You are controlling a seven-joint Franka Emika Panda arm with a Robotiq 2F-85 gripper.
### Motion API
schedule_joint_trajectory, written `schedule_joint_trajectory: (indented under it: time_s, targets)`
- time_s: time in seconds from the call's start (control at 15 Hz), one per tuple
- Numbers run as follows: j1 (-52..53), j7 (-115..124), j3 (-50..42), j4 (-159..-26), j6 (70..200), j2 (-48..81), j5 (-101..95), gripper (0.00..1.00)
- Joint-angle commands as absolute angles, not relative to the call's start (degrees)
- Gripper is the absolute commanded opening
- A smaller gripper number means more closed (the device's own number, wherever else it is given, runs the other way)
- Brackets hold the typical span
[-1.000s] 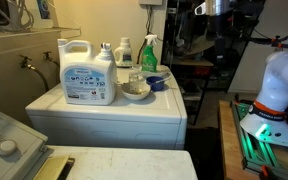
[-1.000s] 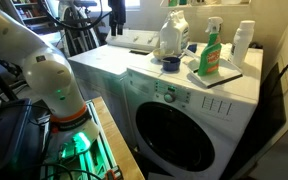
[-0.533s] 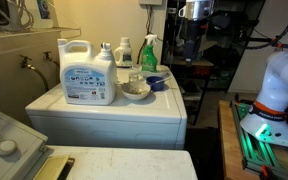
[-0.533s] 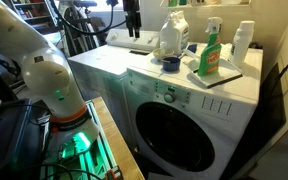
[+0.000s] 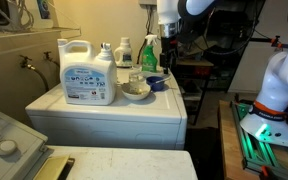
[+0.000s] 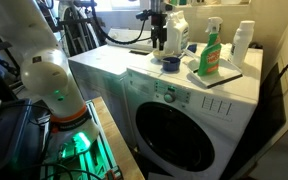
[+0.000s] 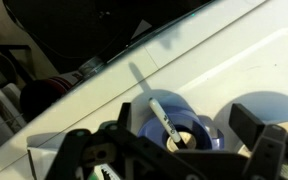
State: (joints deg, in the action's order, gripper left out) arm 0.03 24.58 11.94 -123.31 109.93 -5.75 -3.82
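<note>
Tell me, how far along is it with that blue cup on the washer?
Done: the tool is lined up above the blue cup, jaws open. In hand: nothing; the marker stands in the cup untouched. Left: lowering, gripping and lifting, it seems.

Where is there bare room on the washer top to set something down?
Bare: the strip of washer top between the detergent jug, the bowl and the front edge. Crowded: around the blue cup and spray bottle, by the gripper.
</note>
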Motion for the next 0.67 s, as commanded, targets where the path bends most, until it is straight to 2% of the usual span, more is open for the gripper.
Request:
schedule_joint_trajectory:
  time_s: [0.0, 0.2, 0.47, 0.6]
  targets:
    - [1.91, 24.8, 10.16, -122.84, 109.77, -5.36, -3.98, 1.0]
    - [2.16, 20.07, 9.56, -123.6, 113.09, -2.85, -7.52, 1.0]
    - [2.05, 10.86, 7.42, -122.62, 111.34, 1.06, -7.48, 1.0]
    - [2.13, 7.16, 6.6, -121.96, 111.56, 2.67, -6.8, 0.81]
